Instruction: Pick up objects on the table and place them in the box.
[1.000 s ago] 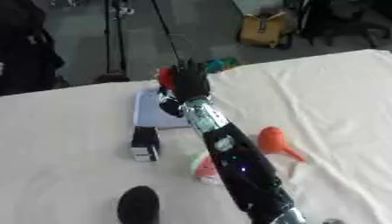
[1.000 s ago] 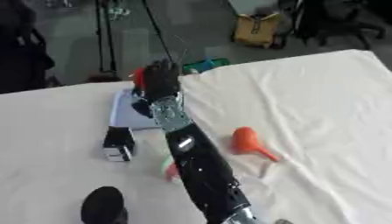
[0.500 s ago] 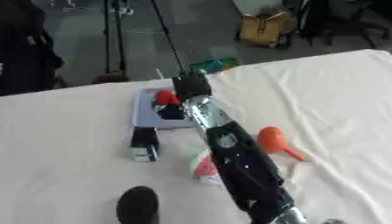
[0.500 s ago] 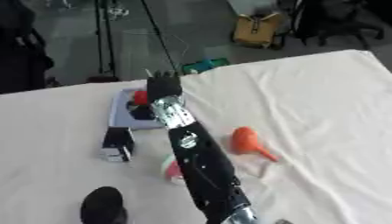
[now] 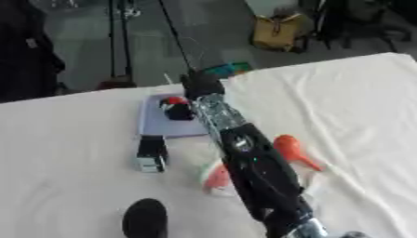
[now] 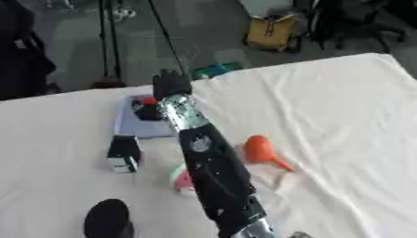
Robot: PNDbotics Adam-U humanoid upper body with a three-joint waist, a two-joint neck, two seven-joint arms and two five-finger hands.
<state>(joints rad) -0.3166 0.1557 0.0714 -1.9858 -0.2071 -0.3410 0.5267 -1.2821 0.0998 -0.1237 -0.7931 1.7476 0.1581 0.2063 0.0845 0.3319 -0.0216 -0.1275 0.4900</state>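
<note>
My right arm runs up the middle of the table, and its hand (image 6: pixel 171 83) hangs over the far right corner of the flat pale blue box (image 5: pixel 155 125), fingers relaxed and holding nothing. A red object (image 5: pixel 175 108) lies in the box just left of the hand. On the cloth lie a black block with a white end (image 5: pixel 151 151), an orange funnel-shaped thing (image 5: pixel 286 146), a red, white and green thing (image 5: pixel 216 176) partly behind my forearm, and a black round object (image 5: pixel 145 218).
The table (image 5: pixel 358 102) wears a white cloth, wrinkled on the right. Beyond its far edge stand tripod legs (image 5: pixel 114 42), a yellow bag (image 5: pixel 281 30) and a teal item (image 6: pixel 216 69) on the floor.
The right hand held the red object over the box; that object now lies in the box, and the hand has stayed over the far right corner.
</note>
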